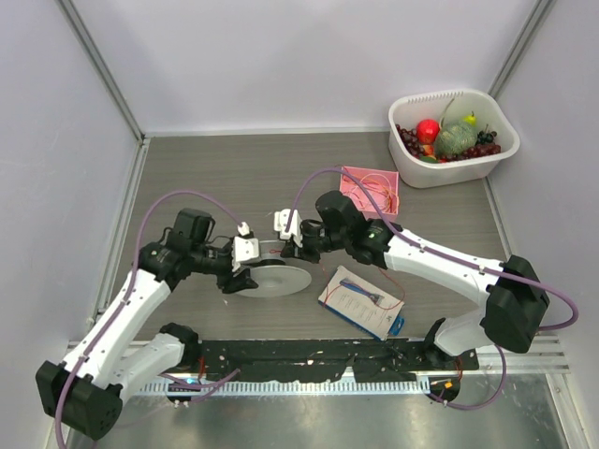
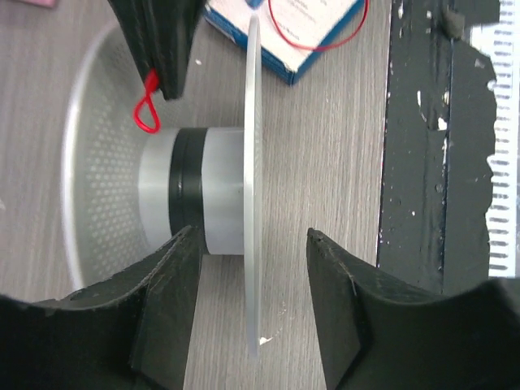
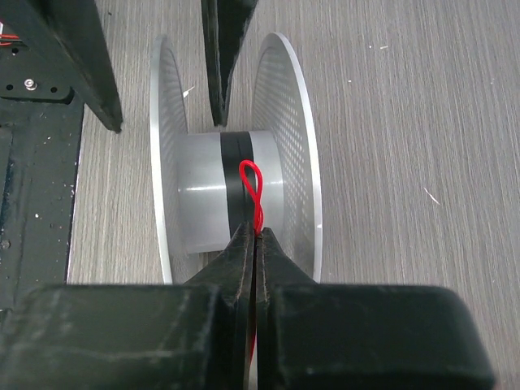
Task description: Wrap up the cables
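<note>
Seemingly at the very start of winding, the right gripper (image 3: 256, 236) has its jaws pressed together on the red wire (image 3: 252, 191). The wire's small loop sticks out free from the jaw tips, off the spool (image 3: 203, 199) hub. Beyond, the left gripper (image 2: 252, 244) stands spread astride one flange, clear on both sides. Next, the end wants anchoring and the spool turning. Slack probably trails across the booklet (image 1: 360, 299), too fine to trace.

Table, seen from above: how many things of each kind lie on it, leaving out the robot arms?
Reel: 1
Red wire: 1
Pink open box: 1
Blue-edged white packet: 1
White tub of fruit: 1
Blue-handled tool: 1
Total: 6
</note>
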### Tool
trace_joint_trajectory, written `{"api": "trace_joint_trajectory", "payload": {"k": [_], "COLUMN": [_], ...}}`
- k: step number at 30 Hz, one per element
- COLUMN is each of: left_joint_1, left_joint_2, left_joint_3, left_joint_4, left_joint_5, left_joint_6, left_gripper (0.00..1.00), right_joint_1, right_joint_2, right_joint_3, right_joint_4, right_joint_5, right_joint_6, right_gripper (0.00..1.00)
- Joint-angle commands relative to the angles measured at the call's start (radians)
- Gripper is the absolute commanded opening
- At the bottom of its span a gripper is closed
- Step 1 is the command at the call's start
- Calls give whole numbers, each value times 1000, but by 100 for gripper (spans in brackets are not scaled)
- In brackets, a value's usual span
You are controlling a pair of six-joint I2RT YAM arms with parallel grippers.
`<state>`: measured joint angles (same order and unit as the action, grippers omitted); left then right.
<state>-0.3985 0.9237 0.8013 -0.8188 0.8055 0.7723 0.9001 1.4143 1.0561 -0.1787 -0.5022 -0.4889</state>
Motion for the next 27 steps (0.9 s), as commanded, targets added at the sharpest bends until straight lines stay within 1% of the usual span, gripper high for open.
{"api": "trace_joint_trajectory", "payload": {"k": [1, 4, 8, 9, 10, 11, 13, 16, 18, 20, 23, 25, 27], "left_joint_1": [-2, -2, 22, 42, 64, 73, 81, 82, 82, 95, 98, 107, 115], "left_joint_2": [-100, -154, -177, -178, -178, -175, -154, -117, -89, -62, -7, 27, 59], "left_joint_3": [101, 147, 190, 187, 177, 165, 157, 125, 107, 102, 98, 108, 124], "left_joint_4": [-40, -7, 85, 125, 189, 238, 254, 289, 308, 306, 366, 366, 318], "left_joint_5": [43, 57, 21, 3, -56, -113, -160, -167, -122, -22, 3, 29, 105], "left_joint_6": [-100, -252, -450, -493, -557, -602, -576, -538, -495, -429, -436, -410, -342], "left_gripper": [60, 67, 69, 72, 73, 78, 79, 79, 79, 80, 78, 76, 74], "right_joint_1": [5, 5, 5, 5, 8, 8, 13, 29, 40, 54, 86, 94, 97], "right_joint_2": [-17, -20, -20, -18, -15, -11, -5, -3, -6, -5, -3, 2, 11], "right_joint_3": [12, 13, 16, 19, 24, 33, 45, 62, 67, 68, 62, 58, 54], "right_joint_4": [41, 38, 30, 27, 19, 16, 10, -14, -27, -44, -42, -33, -27], "right_joint_5": [10, 16, 17, 28, 36, 56, 100, 163, 201, 223, 258, 293, 320], "right_joint_6": [-14, -17, -10, -8, 1, 7, 44, 72, 107, 141, 142, 145, 154], "right_gripper": [1, 1, 1, 1, 1, 1, 1, 1, 1, 1, 1, 1, 1]}}
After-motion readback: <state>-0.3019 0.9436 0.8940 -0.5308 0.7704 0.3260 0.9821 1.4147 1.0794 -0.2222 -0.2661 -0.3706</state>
